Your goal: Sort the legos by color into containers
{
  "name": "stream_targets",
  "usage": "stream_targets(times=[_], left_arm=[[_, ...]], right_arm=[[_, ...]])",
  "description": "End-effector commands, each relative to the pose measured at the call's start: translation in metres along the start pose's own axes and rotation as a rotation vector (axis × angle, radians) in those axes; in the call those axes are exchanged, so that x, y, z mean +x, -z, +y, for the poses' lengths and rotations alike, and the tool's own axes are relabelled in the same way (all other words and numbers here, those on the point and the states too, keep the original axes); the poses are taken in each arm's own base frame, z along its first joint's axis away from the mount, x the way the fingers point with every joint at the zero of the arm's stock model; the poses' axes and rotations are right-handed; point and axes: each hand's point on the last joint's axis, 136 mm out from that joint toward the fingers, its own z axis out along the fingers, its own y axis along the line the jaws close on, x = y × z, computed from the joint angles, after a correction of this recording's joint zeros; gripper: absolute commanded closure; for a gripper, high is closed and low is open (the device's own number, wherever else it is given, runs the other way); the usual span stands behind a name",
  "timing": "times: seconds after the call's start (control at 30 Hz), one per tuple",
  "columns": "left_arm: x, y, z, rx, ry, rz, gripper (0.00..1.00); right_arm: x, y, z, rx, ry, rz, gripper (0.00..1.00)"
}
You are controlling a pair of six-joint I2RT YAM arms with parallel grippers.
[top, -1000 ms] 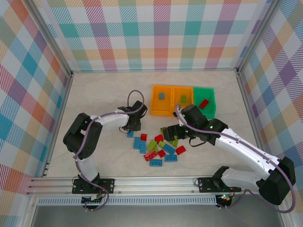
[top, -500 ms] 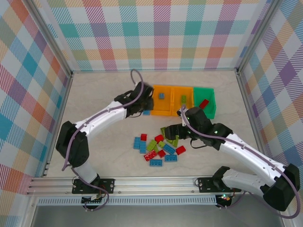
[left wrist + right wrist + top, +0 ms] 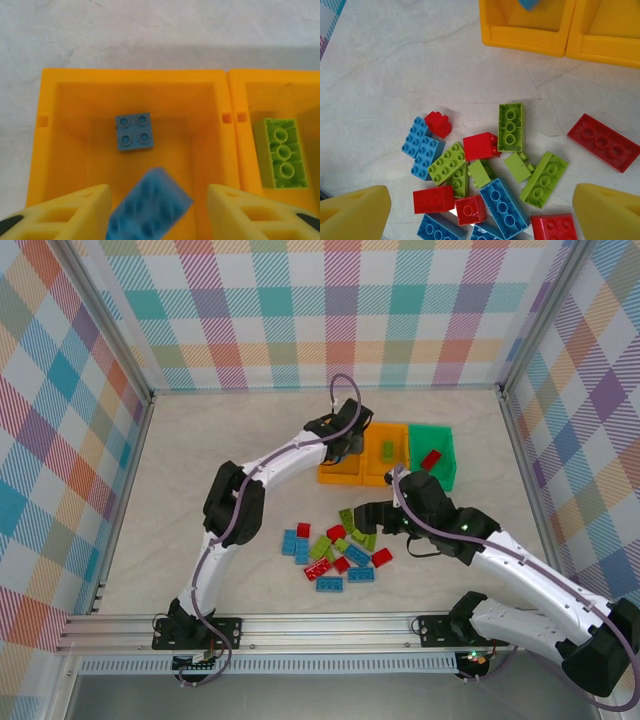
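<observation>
The left orange bin (image 3: 130,76) has one square blue brick (image 3: 134,132) on its floor. The middle orange bin (image 3: 280,78) holds a lime green brick (image 3: 281,152), and the green bin (image 3: 424,436) at the right holds a red brick (image 3: 431,459). We see the left gripper (image 3: 157,197) above the left bin, fingers apart. Between them is a long blue brick (image 3: 150,207), tilted and blurred, clear of the right finger. The left arm is stretched far out. The right gripper (image 3: 480,200) hangs wide apart and empty over the loose legos (image 3: 510,127) nearer to us.
</observation>
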Motion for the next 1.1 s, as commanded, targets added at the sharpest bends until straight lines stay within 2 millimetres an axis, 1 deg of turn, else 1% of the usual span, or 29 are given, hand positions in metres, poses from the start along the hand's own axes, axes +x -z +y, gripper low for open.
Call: stream_targets(times=[0.0,0.07,0.17,0.23,0.27,0.3,0.33,0.37,0.43,0.47,0.53,0.57,0.67,0.7,0.77,0.8,0.83,0.9,0.93,1.0,1.07], left_arm=[[-0.044,0.046,-0.006,0.056,0.016,-0.097,0.41],[-0.051,0.07,-0.009,0.089,0.018,-0.124,0.4],[-0.055,0.121,-0.011,0.156,0.007,-0.17,0.38],[-0.051,0.159,-0.011,0.212,-0.019,-0.198,0.38],[-0.046,0.175,-0.011,0.234,-0.04,-0.208,0.38],[-0.042,0.198,-0.009,0.262,-0.07,-0.228,0.38],[-0.032,0.215,-0.009,0.285,-0.117,-0.235,0.38],[-0.025,0.233,-0.007,0.311,-0.162,-0.252,0.38],[-0.002,0.271,0.0,0.365,-0.276,-0.279,0.37],[0.009,0.285,0.006,0.382,-0.319,-0.293,0.36],[0.031,0.311,0.022,0.41,-0.394,-0.322,0.3],[0.04,0.32,0.03,0.421,-0.417,-0.334,0.28],[0.069,0.341,0.054,0.46,-0.529,-0.357,0.18],[0.083,0.347,0.058,0.488,-0.597,-0.355,0.12],[0.111,0.35,0.065,0.536,-0.746,-0.335,0.02],[0.127,0.348,0.068,0.555,-0.824,-0.325,0.0],[0.141,0.342,0.073,0.559,-0.89,-0.322,0.0],[0.155,0.332,0.077,0.557,-0.953,-0.344,0.0],[0.163,0.329,0.075,0.576,-0.992,-0.355,0.0],[0.185,0.335,0.07,0.675,-1.117,-0.336,0.0],[0.191,0.336,0.071,0.695,-1.14,-0.328,0.0]], right_arm=[[0.005,0.0,-0.004,0.019,-0.016,0.003,0.06],[0.006,-0.001,-0.006,0.027,-0.028,0.007,0.05],[0.009,-0.005,-0.013,0.059,-0.052,0.007,0.04],[0.014,-0.01,-0.023,0.099,-0.078,0.014,0.03],[0.016,-0.012,-0.026,0.115,-0.085,0.02,0.03],[0.019,-0.015,-0.029,0.134,-0.087,0.03,0.03],[0.02,-0.018,-0.035,0.163,-0.086,0.039,0.03],[0.022,-0.02,-0.04,0.193,-0.078,0.049,0.03],[0.026,-0.026,-0.054,0.27,-0.055,0.077,0.03],[0.028,-0.03,-0.059,0.291,-0.052,0.094,0.03],[0.033,-0.04,-0.063,0.297,-0.063,0.143,0.03],[0.035,-0.044,-0.064,0.302,-0.073,0.159,0.03],[0.041,-0.056,-0.073,0.358,-0.109,0.204,0.04],[0.042,-0.059,-0.08,0.403,-0.125,0.216,0.04],[0.041,-0.062,-0.095,0.491,-0.175,0.238,0.0],[0.04,-0.065,-0.102,0.527,-0.218,0.249,0.0],[0.039,-0.068,-0.108,0.553,-0.261,0.266,0.0],[0.039,-0.078,-0.114,0.568,-0.323,0.309,0.0],[0.04,-0.085,-0.118,0.581,-0.344,0.33,0.0],[0.042,-0.094,-0.125,0.612,-0.385,0.355,0.0],[0.043,-0.105,-0.126,0.601,-0.403,0.36,0.0]])
